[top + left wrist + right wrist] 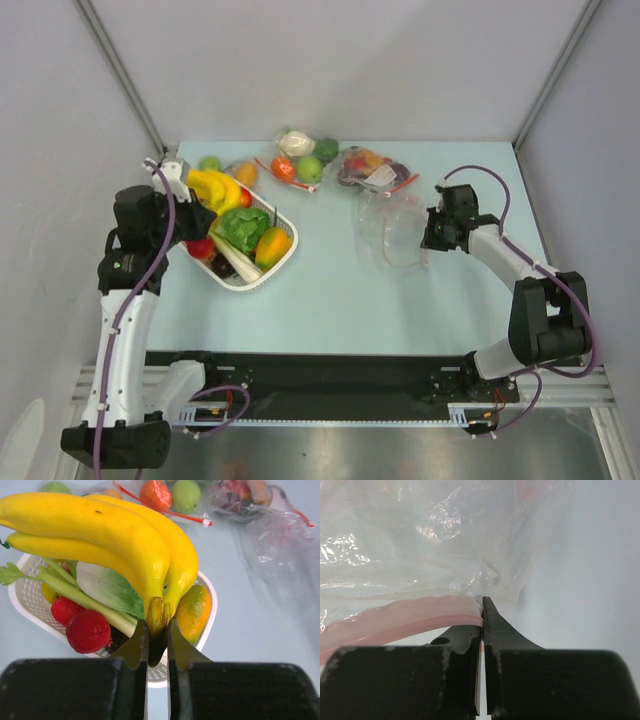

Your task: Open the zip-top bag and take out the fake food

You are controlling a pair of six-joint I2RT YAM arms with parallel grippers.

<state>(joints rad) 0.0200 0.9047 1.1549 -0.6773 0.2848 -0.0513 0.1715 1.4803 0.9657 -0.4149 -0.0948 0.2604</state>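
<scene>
Closest in, the left gripper (157, 626) is seen nearly closed, its 2 jaws clamped on the brown stem of the banana bunch (125, 540). The bunch is held in the air, its long axis running forward and to the left of that gripper, curving away from the stem. Just beneath and ahead of the gripper lies the white basket (211, 597), in which a lettuce (107, 587) and an orange-yellow fruit (192, 612) of the fake food (245, 230) are lying. With the basket directly under the bunch, a plain lowering is judged to be all that is called for.

The right gripper (482, 603) is shut tight, and the edge of the zip-top bag (445, 530) is pinched at its tips, where the pink zip strip (405, 615) ends. The strip runs off to that gripper's left, and the crumpled plastic is spread ahead of it on the counter (600, 555). No food can be made out inside the bag. The right arm is the nearer to the bag, the left to the basket.
</scene>
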